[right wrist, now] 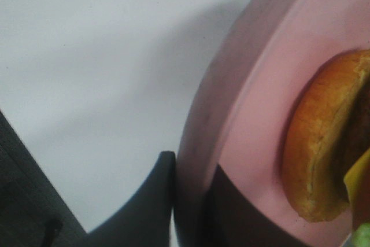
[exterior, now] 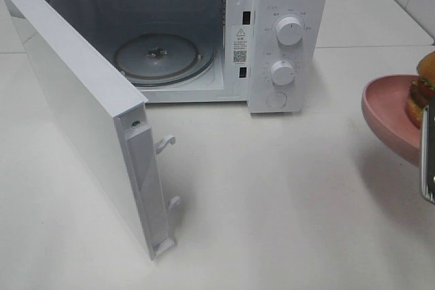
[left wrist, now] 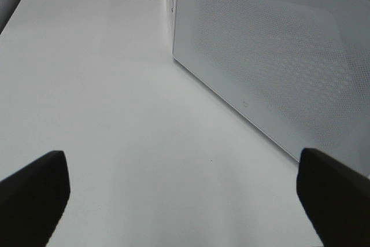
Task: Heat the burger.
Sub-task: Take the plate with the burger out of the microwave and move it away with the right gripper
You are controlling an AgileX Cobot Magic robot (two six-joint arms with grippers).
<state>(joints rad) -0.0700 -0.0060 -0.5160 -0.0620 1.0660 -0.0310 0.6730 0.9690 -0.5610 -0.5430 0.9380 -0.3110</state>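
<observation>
Burger (exterior: 423,89): on pink dish (exterior: 387,110), lifted above the desk (exterior: 272,195), right of the open microwave (exterior: 285,32).
Right end effector (right wrist: 193,201): clamped on dish rim.
Left end effector (left wrist: 182,192): wide open, empty.
Risk: tilted dish could shed the burger, or clip the doorway.

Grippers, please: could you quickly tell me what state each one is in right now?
Left gripper: open, holding nothing.
Right gripper: shut on the rim of the pink dish carrying the burger.

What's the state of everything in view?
Microwave door: swung wide open.
Turntable: bare.
Pink dish: lifted off the table, tilted.
Burger: on the dish.
Left tool: open, holding nothing.
Right tool: shut on the dish's rim.
</observation>
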